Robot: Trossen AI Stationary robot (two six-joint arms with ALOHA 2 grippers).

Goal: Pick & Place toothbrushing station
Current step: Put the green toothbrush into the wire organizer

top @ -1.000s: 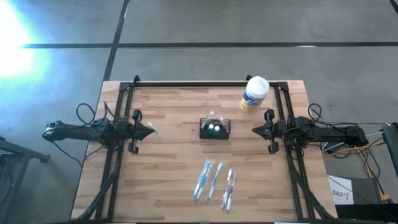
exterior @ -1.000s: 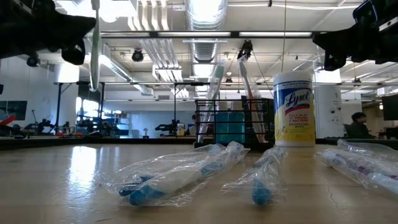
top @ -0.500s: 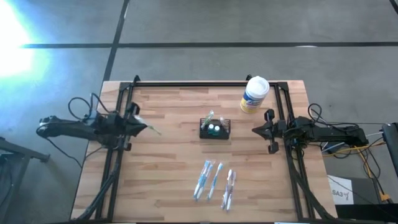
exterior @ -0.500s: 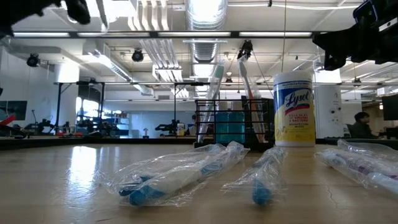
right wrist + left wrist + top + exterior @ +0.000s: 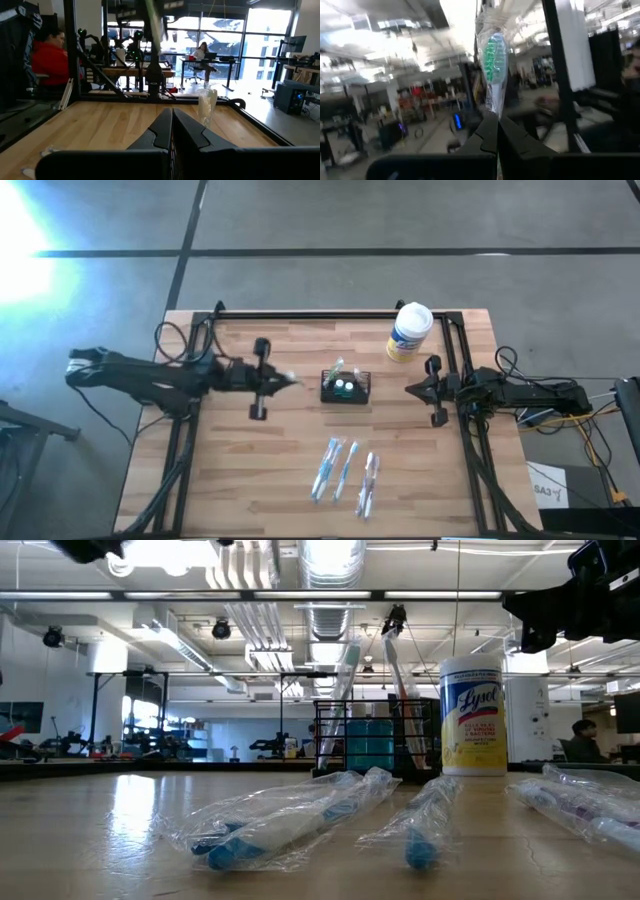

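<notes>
The black wire-mesh caddy (image 5: 345, 387) stands at the table's middle, with wrapped toothbrushes (image 5: 345, 690) standing upright in it; it also shows in the low view (image 5: 375, 745). My left gripper (image 5: 274, 378) hovers above the table just left of the caddy, shut on a plastic-wrapped toothbrush (image 5: 495, 55) with green bristles. My right gripper (image 5: 412, 390) waits shut and empty at the right, beside the frame. My left gripper pinches the wrapped toothbrush by its handle (image 5: 493, 107) between its two fingers (image 5: 482, 137), plastic wrapper and all. The brush runs across the fingertips, head end (image 5: 496, 50) up. It is lifted clear of the table, held roughly upright.
A white canister with a yellow label (image 5: 409, 332) stands at the far right behind the caddy. About five wrapped toothbrushes (image 5: 345, 472) lie on the wood near the front edge. A black frame (image 5: 330, 317) runs along the table's far edge and sides. People sit in the room beyond.
My left gripper first drew back toward the table's left edge and rose out of the low view. It then swung toward the right to just beside the caddy, still shut on the wrapped toothbrush. The brush is still held roughly upright.
</notes>
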